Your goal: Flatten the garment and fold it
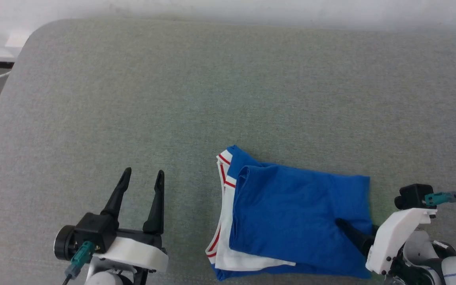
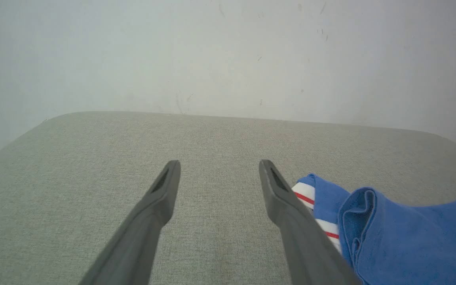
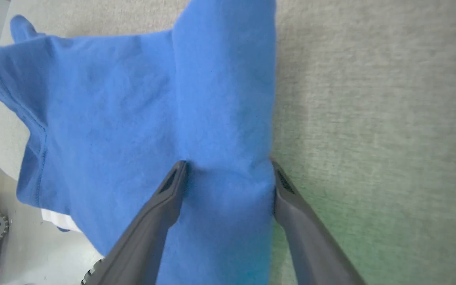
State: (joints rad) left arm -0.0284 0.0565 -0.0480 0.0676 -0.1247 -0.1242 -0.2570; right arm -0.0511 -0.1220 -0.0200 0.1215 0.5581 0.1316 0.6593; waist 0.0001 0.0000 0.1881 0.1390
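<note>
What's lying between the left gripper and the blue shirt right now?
Nothing. The head view shows a bare stretch of grey padded surface between the left gripper and the blue shirt.

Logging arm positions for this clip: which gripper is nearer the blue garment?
Right. The right gripper, open, straddles the garment at its right edge; the left gripper sits open over the grey surface to its left, apart.

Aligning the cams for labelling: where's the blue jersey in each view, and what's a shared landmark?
Head view: garment lies folded at lower centre-right.
Left wrist view: garment in the lower right corner, beside the left gripper.
Right wrist view: garment from upper left to centre, a fold running between the fingers of the right gripper.
Shared landmark: the grey padded surface under it.
</note>
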